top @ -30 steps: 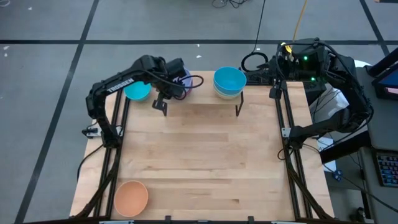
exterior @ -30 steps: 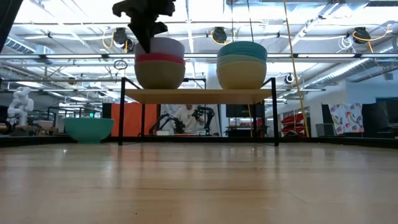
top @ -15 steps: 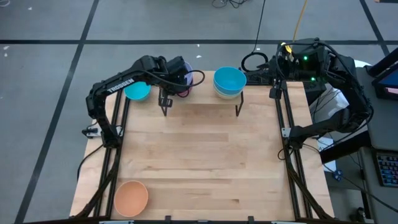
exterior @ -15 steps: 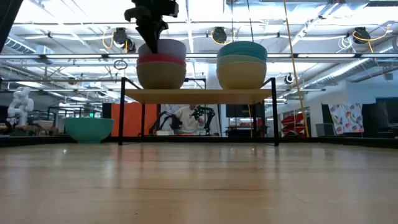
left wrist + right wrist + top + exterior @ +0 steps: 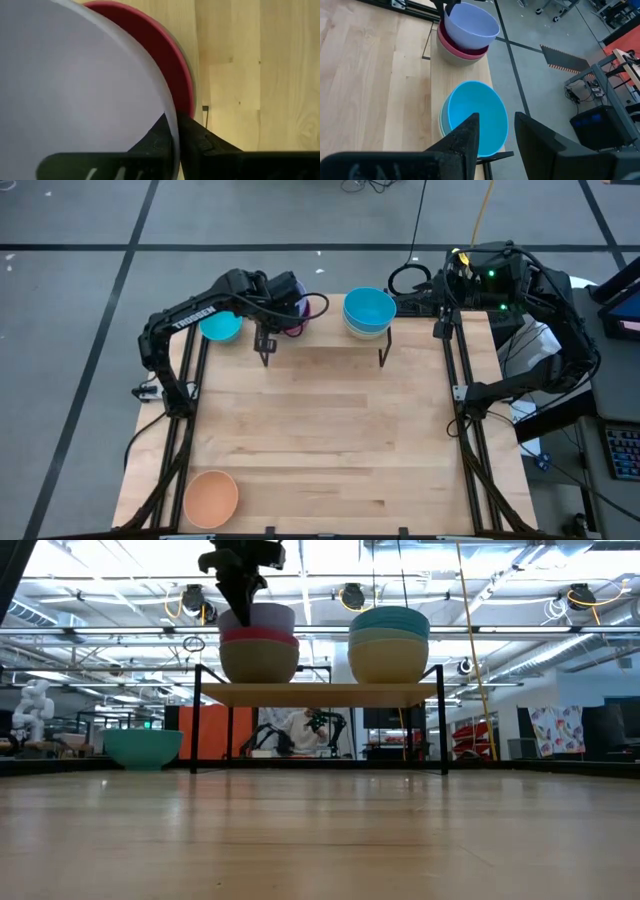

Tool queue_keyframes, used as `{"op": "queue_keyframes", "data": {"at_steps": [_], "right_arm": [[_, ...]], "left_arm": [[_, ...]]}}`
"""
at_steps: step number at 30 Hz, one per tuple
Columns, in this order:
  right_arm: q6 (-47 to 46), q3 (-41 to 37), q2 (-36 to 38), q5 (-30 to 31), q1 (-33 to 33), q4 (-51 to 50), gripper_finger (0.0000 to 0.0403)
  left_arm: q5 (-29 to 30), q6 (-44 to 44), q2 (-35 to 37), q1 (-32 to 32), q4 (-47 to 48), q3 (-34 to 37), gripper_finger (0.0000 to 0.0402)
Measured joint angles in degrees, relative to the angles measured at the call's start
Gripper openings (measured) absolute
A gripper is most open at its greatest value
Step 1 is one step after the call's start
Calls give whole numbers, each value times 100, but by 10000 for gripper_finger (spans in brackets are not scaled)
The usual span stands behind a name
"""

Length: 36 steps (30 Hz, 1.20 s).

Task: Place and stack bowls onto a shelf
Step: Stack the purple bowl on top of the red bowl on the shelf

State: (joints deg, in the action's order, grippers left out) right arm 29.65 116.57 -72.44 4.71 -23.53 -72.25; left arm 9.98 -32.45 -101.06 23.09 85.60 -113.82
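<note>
The left hand (image 5: 243, 592) is clenched on the rim of the lavender bowl (image 5: 262, 617), one finger inside and one outside, at the edge nearest the desk's open middle. That bowl sits on the magenta bowl (image 5: 259, 636) atop a cream bowl (image 5: 259, 659) on the shelf (image 5: 318, 692). A second stack, topped by a cyan-blue bowl (image 5: 369, 309), stands well apart on the shelf. The right hand (image 5: 492, 132) hangs released to the right of that stack. The desk (image 5: 330, 430) lies broad and bare; an orange bowl (image 5: 211, 498) sits at its near left corner.

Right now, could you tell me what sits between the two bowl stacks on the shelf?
Nothing: in the low view, only bare shelf separates the lavender-topped stack and the blue-topped stack.
</note>
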Motion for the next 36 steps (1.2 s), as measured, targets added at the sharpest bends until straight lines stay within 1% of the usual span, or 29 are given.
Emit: {"op": "queue_keyframes", "data": {"at_steps": [3, 9, 19, 27, 36], "right_arm": [[0, 0, 0, 0, -1, 0, 118], [0, 0, 0, 0, 0, 0, 118], [0, 0, 0, 0, 0, 0, 118], [0, 0, 0, 0, 0, 0, 118], [-26, 0, 0, 0, 0, -6, 118]], "left_arm": [[-40, 0, 0, 2, 35, 0, 10], [-51, -49, 0, 2, 20, 0, 44], [4, -13, 2, 0, -215, 0, 85], [324, 83, 2, -126, -131, 2, 88], [384, 129, 4, -208, -118, 2, 88]]}}
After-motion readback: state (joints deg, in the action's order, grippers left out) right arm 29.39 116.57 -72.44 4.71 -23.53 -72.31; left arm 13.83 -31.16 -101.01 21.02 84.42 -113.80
